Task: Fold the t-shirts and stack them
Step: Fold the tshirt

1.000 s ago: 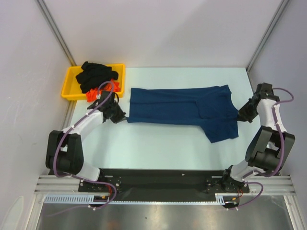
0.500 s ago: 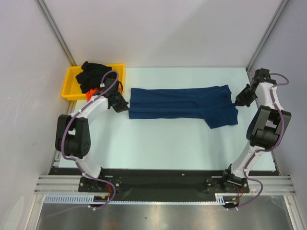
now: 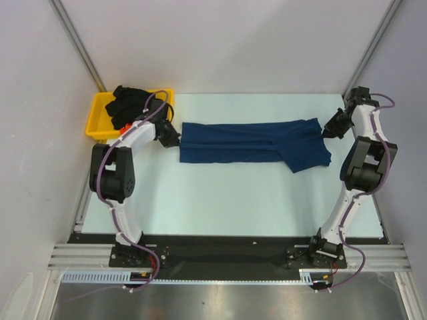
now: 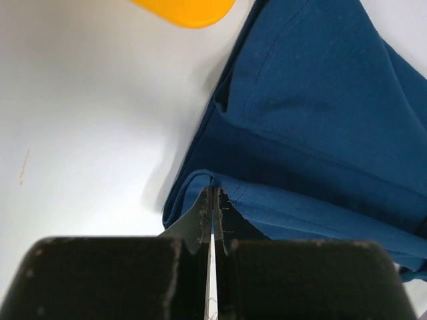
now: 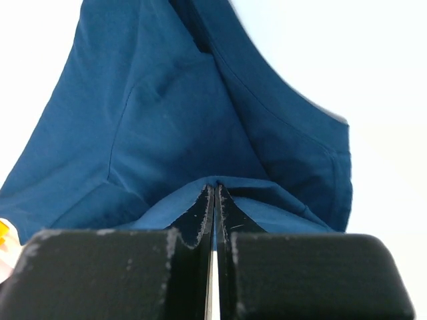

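A navy blue t-shirt point(image 3: 253, 141) lies stretched left to right across the middle of the table, folded into a long band. My left gripper point(image 3: 175, 139) is at the shirt's left end, shut on the cloth's edge point(image 4: 267, 200), which drapes over its fingertips point(image 4: 207, 203). At the right end my right gripper point(image 3: 327, 130) is shut on a pinch of the same shirt point(image 5: 200, 120). A black t-shirt point(image 3: 133, 101) is bunched in the tray, with an orange-red one point(image 3: 123, 125) showing under it, partly hidden by the left arm.
The yellow plastic tray point(image 3: 98, 127) stands at the table's far left corner, right behind the left arm, and its corner point(image 4: 187, 10) shows in the left wrist view. White walls and metal posts close in the table's back and sides.
Both grippers have moved toward the far side of the table with the shirt's edge in their grip. The shirt is now a narrower band and its hanging right flap is shorter.
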